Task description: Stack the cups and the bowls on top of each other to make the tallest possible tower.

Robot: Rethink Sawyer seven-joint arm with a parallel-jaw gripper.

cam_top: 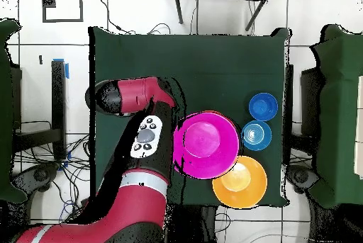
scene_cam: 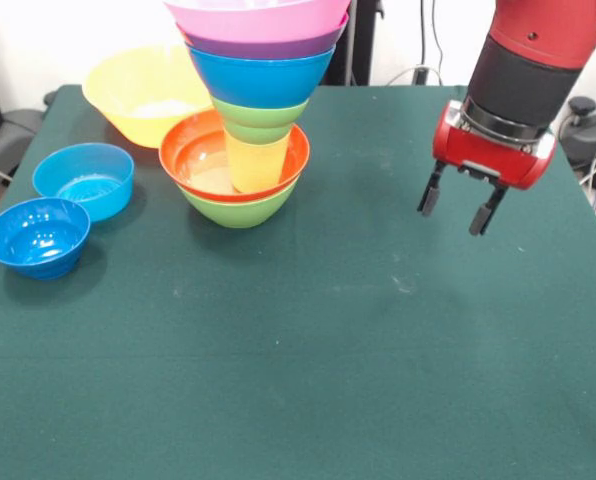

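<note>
The gripper hangs empty with fingers spread, to one side of the tower, which is topped by a pink bowl.

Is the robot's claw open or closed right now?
Open. The gripper hangs above the table, jaws apart with green cloth showing between them, holding nothing.

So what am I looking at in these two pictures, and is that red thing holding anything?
The red thing is a robot arm, and its gripper hangs open above the green table, holding nothing. One picture is taken from across the table, facing the robot; the other looks straight down from above. On the table stands a tower: a green bowl at the bottom, a red-orange bowl in it, a yellow cup, then green, blue, purple and pink bowls widening upward. From above you mostly see the pink bowl on top. Off the tower sit a big yellow bowl and two blue bowls.
</note>
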